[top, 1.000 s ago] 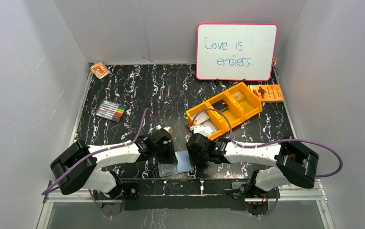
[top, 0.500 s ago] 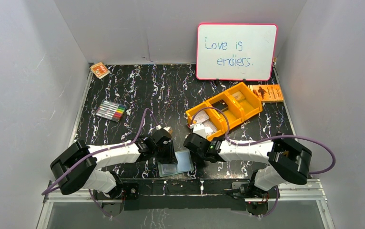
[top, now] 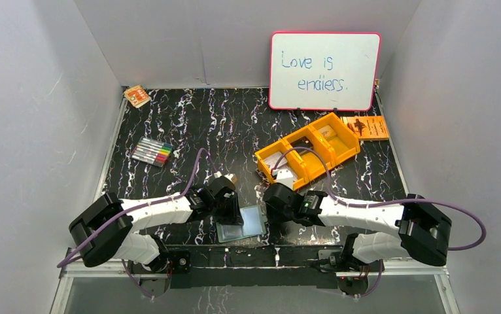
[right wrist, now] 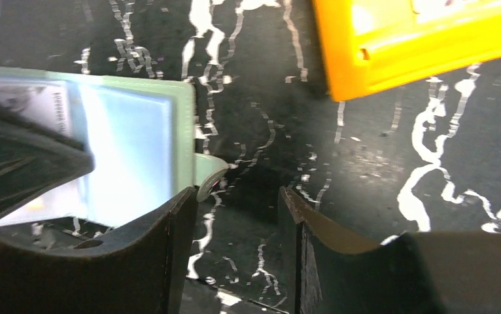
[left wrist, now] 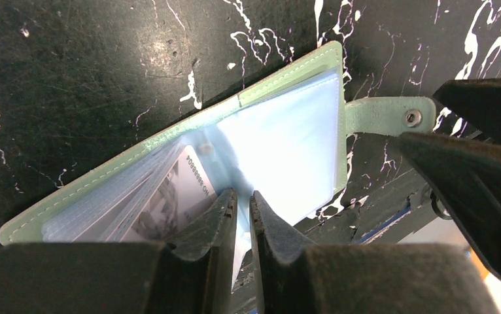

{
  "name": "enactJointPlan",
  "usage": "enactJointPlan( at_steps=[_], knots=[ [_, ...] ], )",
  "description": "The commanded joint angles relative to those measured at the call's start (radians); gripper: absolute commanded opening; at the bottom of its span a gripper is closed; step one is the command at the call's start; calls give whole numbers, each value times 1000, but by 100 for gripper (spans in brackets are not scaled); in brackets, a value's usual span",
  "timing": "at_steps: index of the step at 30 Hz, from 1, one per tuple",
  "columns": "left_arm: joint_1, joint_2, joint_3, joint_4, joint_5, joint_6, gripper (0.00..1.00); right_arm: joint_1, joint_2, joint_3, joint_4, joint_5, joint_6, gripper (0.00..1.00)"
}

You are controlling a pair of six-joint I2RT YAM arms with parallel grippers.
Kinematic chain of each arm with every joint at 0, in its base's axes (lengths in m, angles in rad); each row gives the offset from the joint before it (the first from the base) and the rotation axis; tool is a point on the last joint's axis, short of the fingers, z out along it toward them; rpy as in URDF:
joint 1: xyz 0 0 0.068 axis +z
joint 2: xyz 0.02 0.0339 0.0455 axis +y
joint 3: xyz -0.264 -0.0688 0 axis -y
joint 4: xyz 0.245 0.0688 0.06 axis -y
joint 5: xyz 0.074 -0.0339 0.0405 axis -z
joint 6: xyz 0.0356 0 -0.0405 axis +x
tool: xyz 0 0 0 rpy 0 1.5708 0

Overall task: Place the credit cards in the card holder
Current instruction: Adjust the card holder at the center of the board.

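Observation:
The sage-green card holder point(top: 251, 222) lies open on the black table near the front edge. My left gripper point(top: 229, 210) is shut on one of its clear inner pocket leaves point(left wrist: 242, 199). The card holder point(left wrist: 287, 131) shows a pale printed credit card point(left wrist: 179, 193) in a pocket left of the fingers. My right gripper point(top: 275, 196) is open and empty just right of the holder. In the right wrist view it point(right wrist: 238, 196) hovers by the snap strap point(right wrist: 208, 171) of the holder point(right wrist: 137, 147). More pale cards point(top: 285, 174) lie at the orange tray's near end.
The orange compartment tray point(top: 329, 140) stands right of centre, and its corner point(right wrist: 418, 39) is close beyond my right fingers. A whiteboard point(top: 324, 70) leans at the back. An orange booklet point(top: 365, 127), markers point(top: 152, 152) and a small orange packet point(top: 137, 96) lie further off.
My right arm has stretched out, its elbow swinging right, and its gripper has risen slightly beside the holder. The left gripper and the holder have not moved.

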Motion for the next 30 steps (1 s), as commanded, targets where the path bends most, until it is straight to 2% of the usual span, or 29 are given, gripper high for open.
enactJointPlan(
  at_steps=[1, 9, 12, 15, 18, 23, 26, 30],
  knots=[
    [3, 2, -21, -171, -47, 44, 13, -7, -1, 3, 83, -120, 29, 58],
    [3, -16, 0, -189, -45, 44, 14, -19, 53, -16, 148, -175, 133, 54],
    [3, -35, 4, -197, -47, 42, 14, -25, 41, -31, 131, -152, 149, 43],
    [3, -53, 16, -214, -51, 40, 15, -32, 20, -50, 100, -123, 163, 24],
    [3, -65, 45, -243, -49, 35, 23, -38, 0, -64, 66, -105, 170, 13],
    [3, -106, 118, -284, -38, 36, 45, -38, -61, -81, 53, -98, 174, 0],
    [3, -127, 169, -316, -35, 39, 52, -37, -99, -85, 47, -91, 177, 0],
    [3, -167, 197, -365, -56, 37, 56, -37, -147, -107, 53, -86, 191, 0]
  ],
)
